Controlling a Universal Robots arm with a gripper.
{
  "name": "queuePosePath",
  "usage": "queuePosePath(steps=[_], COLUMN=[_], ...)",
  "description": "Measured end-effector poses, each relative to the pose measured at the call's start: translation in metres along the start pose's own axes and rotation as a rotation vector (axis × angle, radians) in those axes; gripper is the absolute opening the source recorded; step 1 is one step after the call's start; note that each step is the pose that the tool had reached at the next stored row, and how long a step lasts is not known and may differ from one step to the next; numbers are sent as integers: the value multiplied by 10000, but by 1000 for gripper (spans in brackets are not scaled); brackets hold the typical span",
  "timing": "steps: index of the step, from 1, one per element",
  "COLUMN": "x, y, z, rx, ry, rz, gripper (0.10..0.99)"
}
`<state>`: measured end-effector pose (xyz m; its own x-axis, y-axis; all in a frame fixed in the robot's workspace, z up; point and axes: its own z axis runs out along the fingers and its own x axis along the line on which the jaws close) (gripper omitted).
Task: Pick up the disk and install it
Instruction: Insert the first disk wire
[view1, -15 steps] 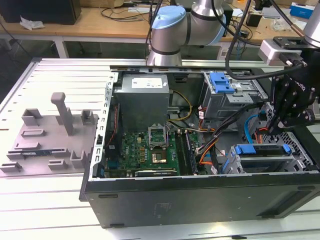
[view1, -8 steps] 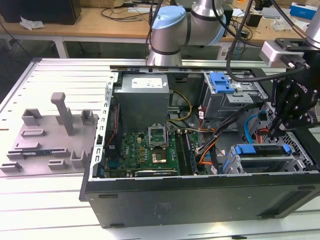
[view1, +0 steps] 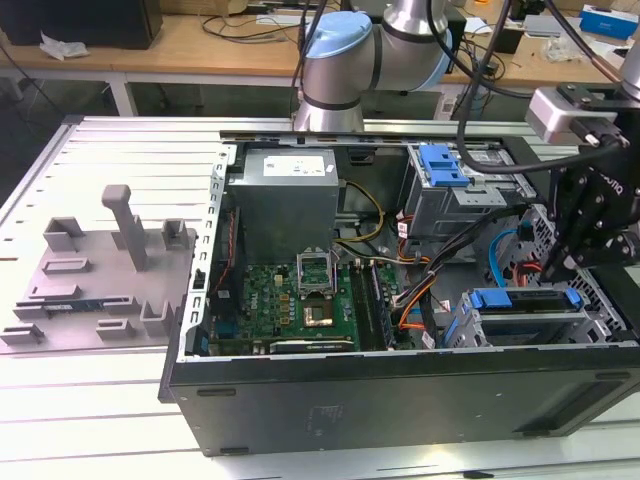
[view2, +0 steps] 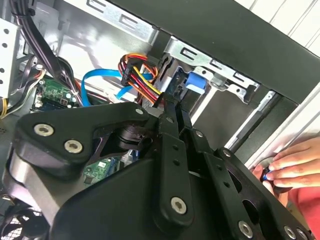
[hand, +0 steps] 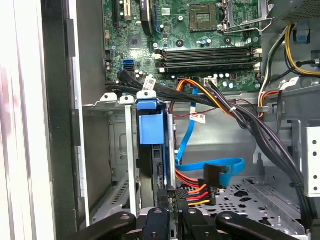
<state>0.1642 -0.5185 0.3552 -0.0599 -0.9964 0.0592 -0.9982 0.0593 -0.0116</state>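
Gripper (hand: 171, 192) just beside one disk (hand: 150, 131)

An open black computer case (view1: 400, 400) lies on the slatted metal surface (view1: 90, 420). Inside sit a green motherboard (view1: 300, 305) and, beside it, a grey power supply box (view1: 285, 195). A blue data cable (hand: 195, 165) loops near orange-and-red wires (hand: 192, 192). A grey fixture plate (view1: 100, 270) lies at the exterior view's left.

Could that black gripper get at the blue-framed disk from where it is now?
Probably yes: the gripper is right beside the disk in its bay, nothing between them, though orange cables lie close by.
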Motion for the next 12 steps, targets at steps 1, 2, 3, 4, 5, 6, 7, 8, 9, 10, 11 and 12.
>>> queuePosePath(steps=[1, 2, 3, 4, 5, 6, 7, 8, 9, 10, 11, 12], x=[9, 15, 25, 31, 41, 47, 47, 47, 47, 47, 34, 8], y=[-1, -1, -1, -2, -3, -3, -3, -3, -3, -3, -1, 1], z=[1, 1, 2, 2, 3, 3, 3, 3, 4, 3, 3, 1], rx=[0, 0, 0, 0, 0, 0, 0, 0, 0, 0, 0, 1], ry=[0, -1, -1, 0, 0, -1, -1, 0, -1, 0, -1, 5], rz=[0, 0, 0, 0, 0, 0, 0, 0, 0, 0, 1, 2], gripper=[169, 169, 169, 169, 169, 169, 169, 169, 169, 169, 169, 169])
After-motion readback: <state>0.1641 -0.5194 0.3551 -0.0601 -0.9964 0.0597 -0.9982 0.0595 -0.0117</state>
